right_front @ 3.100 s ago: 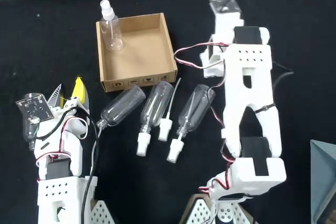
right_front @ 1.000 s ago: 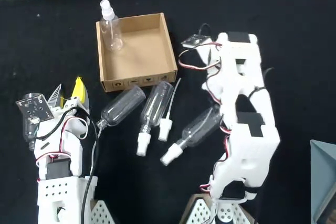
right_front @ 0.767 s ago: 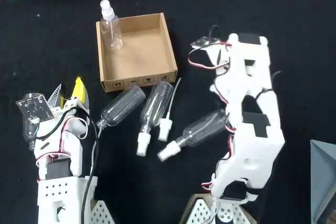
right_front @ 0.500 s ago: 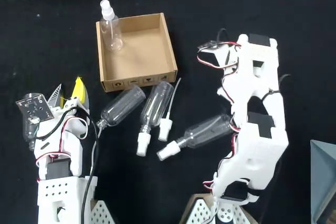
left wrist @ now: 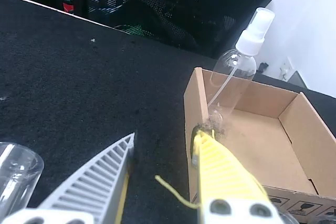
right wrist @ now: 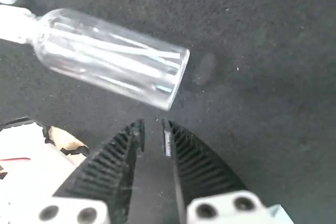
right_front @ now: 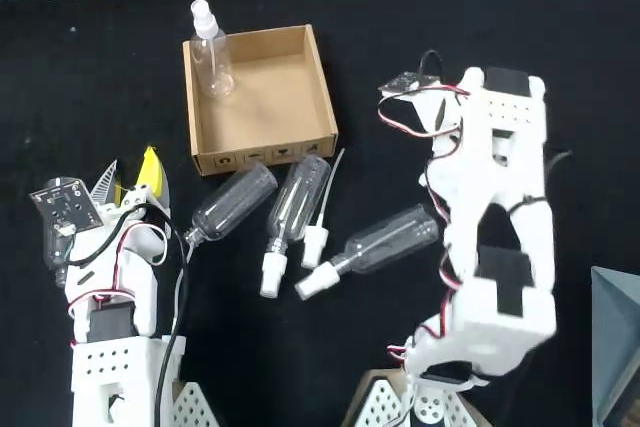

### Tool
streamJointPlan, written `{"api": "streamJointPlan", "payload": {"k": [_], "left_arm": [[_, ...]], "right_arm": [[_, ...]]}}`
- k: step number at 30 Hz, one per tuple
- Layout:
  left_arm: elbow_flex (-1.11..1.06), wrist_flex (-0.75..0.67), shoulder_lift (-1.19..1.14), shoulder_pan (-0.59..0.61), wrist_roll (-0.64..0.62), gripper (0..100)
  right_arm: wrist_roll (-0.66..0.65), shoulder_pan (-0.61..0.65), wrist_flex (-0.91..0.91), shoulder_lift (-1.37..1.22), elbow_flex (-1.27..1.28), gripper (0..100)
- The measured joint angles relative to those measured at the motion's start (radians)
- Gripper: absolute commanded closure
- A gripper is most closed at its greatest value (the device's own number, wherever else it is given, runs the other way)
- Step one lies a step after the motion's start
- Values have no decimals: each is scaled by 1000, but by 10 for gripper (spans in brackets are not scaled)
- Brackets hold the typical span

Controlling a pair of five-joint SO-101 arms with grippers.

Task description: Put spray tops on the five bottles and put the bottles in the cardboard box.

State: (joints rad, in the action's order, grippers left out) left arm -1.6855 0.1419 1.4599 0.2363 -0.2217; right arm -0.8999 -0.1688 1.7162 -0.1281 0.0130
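The cardboard box [right_front: 300, 142] sits at the back with one topped bottle [right_front: 211, 55] upright in its far left corner, also seen past the box wall [left wrist: 190, 114] as the bottle [left wrist: 236, 69]. In front of the box lie an uncapped bottle [right_front: 232, 200], a topped bottle [right_front: 297, 202], a loose spray top [right_front: 316, 244] and another topped bottle [right_front: 385, 239]. That last bottle [right wrist: 110, 59] lies just beyond my right gripper [right wrist: 152, 124], which is open by a narrow gap and holds nothing. My left gripper [right_front: 131, 159] [left wrist: 165, 137] stands open at the front left, short of the box.
A clear bottle [right_front: 52, 245] [left wrist: 16, 169] lies beside the left arm. The white right arm [right_front: 495, 197] stretches over the table's right side. A grey object [right_front: 615, 347] sits at the right edge.
The right arm has swung to the right. The bottle nearest it has turned, its base going right, and now lies more crosswise. The left arm has not moved.
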Motion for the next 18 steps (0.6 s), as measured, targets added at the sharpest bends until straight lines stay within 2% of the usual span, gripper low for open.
{"api": "streamJointPlan", "payload": {"k": [8,12,14,18], "left_arm": [[0,0,0,0,0,824],[0,0,0,0,0,824],[0,0,0,0,0,824],[0,0,0,0,0,823]], "right_arm": [[-5,0,3,181,12,983],[-61,0,3,261,69,979],[-77,0,3,298,115,937],[-80,26,3,356,184,792]]}}
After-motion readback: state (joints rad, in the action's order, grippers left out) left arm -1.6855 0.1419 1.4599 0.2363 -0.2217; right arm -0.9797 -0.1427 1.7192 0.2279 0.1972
